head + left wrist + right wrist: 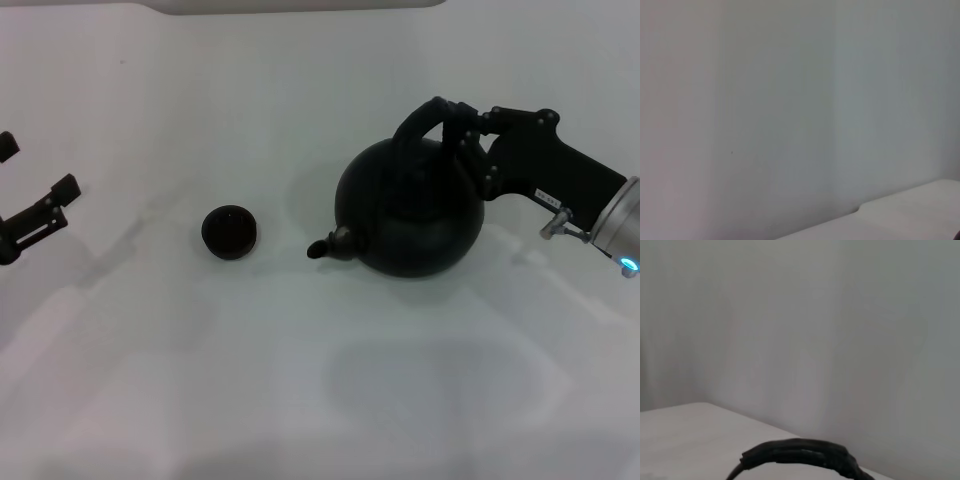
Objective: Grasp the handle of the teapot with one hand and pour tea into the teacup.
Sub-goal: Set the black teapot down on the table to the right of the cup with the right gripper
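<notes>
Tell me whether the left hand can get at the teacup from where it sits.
Probably yes. The left hand is at the table's left edge, and only bare tabletop lies between it and the teacup.

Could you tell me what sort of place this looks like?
Probably a lab test bench rather than a kitchen: a plain white table holding only a teapot and teacup, with the right gripper at the handle and the left gripper off to the side.
</notes>
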Motion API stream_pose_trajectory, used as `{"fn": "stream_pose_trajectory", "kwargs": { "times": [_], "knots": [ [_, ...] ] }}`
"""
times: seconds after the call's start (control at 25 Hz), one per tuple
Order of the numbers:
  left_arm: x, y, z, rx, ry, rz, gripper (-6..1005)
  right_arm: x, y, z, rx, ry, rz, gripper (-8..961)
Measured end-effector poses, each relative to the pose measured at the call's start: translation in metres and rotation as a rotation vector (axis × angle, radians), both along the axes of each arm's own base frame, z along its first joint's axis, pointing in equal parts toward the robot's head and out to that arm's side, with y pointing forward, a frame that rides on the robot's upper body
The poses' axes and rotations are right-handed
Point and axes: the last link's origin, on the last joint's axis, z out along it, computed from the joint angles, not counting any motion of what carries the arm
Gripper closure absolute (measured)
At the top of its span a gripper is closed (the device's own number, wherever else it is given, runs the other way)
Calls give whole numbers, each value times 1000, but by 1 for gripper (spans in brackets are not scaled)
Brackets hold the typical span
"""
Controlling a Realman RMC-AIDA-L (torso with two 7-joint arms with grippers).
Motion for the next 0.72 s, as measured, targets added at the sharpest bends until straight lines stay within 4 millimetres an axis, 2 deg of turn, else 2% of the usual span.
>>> {"fn": "stream_pose_trajectory", "kwargs": {
  "times": [0.48,0.72],
  "knots": [
    [0,0,0,0,0,-2,113,0,-1,-1,-6,-6,8,821],
    [0,0,0,0,1,-2,113,3,-2,-1,-9,-11,-2,680]
  ]
}}
